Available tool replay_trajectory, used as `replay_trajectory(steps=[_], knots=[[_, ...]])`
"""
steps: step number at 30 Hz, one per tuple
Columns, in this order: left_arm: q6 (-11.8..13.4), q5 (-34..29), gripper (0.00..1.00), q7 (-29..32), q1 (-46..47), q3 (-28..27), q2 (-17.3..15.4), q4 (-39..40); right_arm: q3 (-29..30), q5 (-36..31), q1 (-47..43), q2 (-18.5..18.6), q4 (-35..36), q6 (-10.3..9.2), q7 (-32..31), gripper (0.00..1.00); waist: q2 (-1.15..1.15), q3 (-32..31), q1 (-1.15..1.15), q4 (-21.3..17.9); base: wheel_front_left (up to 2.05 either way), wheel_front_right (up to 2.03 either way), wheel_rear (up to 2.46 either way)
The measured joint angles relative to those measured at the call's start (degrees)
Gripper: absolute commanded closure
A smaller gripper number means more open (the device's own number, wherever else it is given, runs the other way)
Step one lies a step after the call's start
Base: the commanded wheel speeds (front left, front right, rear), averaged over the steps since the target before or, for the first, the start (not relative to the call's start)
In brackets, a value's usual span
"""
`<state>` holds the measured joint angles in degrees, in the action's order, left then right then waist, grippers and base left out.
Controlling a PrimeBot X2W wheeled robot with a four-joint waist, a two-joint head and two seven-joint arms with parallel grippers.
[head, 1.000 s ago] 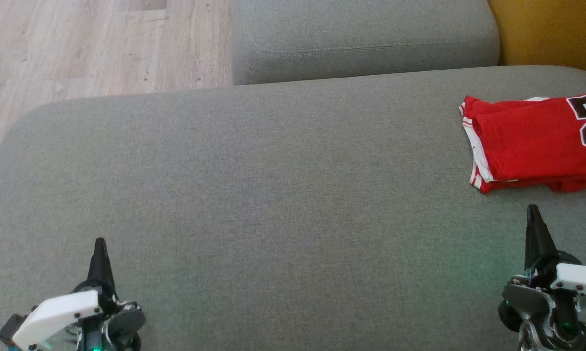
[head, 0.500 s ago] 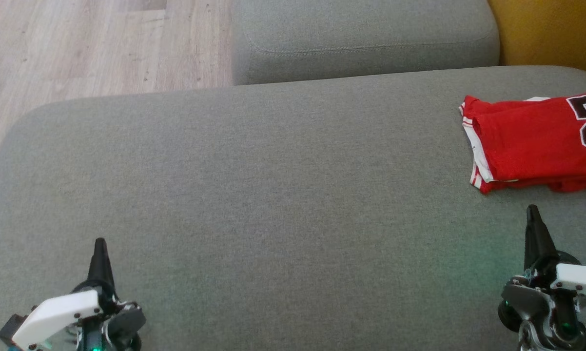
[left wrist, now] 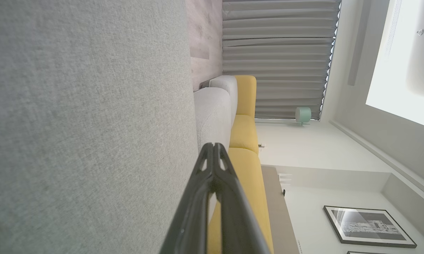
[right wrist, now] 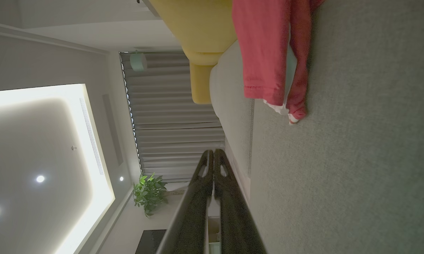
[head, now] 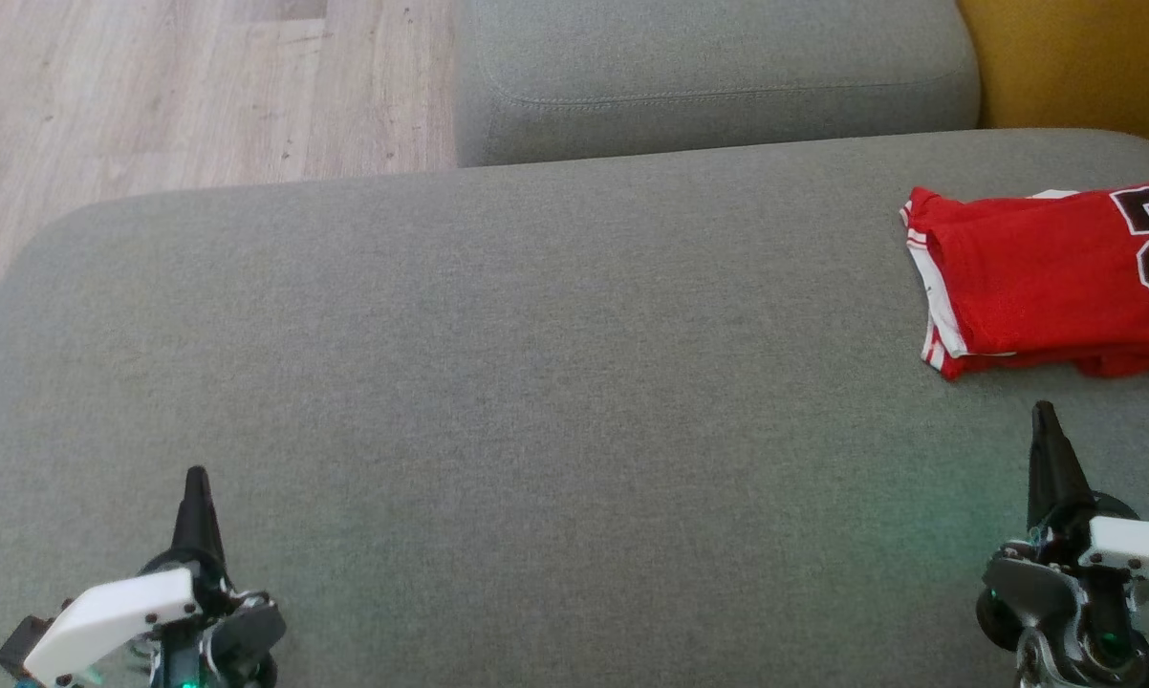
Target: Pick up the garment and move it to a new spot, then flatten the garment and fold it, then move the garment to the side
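At the lower left of the head view the left gripper (head: 196, 489) hovers low over the grey sofa seat (head: 536, 382), its fingers pressed together on nothing. At the lower right the right gripper (head: 1046, 428) does likewise, fingers closed tip to tip and empty. Both look parked clear of the work, which suggests the job is about done. Beyond the right gripper, near but apart, the garment (head: 1043, 277) lies at the frame's right edge. It is a red jersey with white trim and a dark numeral, folded into a compact stack. Farther up are a second grey cushion (head: 708, 76), wood floor (head: 154, 86) upper left and a yellow seat (head: 1081, 57) upper right.
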<state>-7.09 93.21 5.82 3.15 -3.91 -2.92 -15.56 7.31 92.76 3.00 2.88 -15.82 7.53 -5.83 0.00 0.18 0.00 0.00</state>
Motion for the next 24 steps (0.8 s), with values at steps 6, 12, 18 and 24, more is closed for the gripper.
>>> replay_trajectory(steps=[6, 12, 18, 24], knots=[[0.00, 0.00, 1.00, 0.00, 0.00, -0.03, 0.03, 0.00, 0.03, 0.00, 0.00, -0.04, 0.00, 0.00, 0.00, 1.00, 0.00, 0.00, 0.00, 0.00, 0.00, 0.00, 0.00], [0.00, 0.00, 1.00, 0.12, 0.00, -0.07, 0.05, 0.00, 0.04, -0.01, 0.00, -0.09, 0.00, 0.00, 0.00, 1.00, 0.00, 0.00, 0.00, 0.00, 0.00, 0.00, 0.00], [0.00, -0.01, 1.00, 0.19, 0.00, -0.09, 0.08, -0.01, 0.07, -0.01, 0.00, -0.11, 0.00, 0.00, -0.01, 1.00, 0.00, 0.00, 0.00, 0.00, 0.00, 0.00, 0.00], [0.00, -0.01, 1.00, 0.23, 0.00, -0.11, 0.10, -0.01, 0.11, -0.01, 0.00, -0.12, 0.00, 0.00, -0.25, 1.00, 0.00, 0.00, 0.00, 0.00, 0.00, 0.00, 0.00]])
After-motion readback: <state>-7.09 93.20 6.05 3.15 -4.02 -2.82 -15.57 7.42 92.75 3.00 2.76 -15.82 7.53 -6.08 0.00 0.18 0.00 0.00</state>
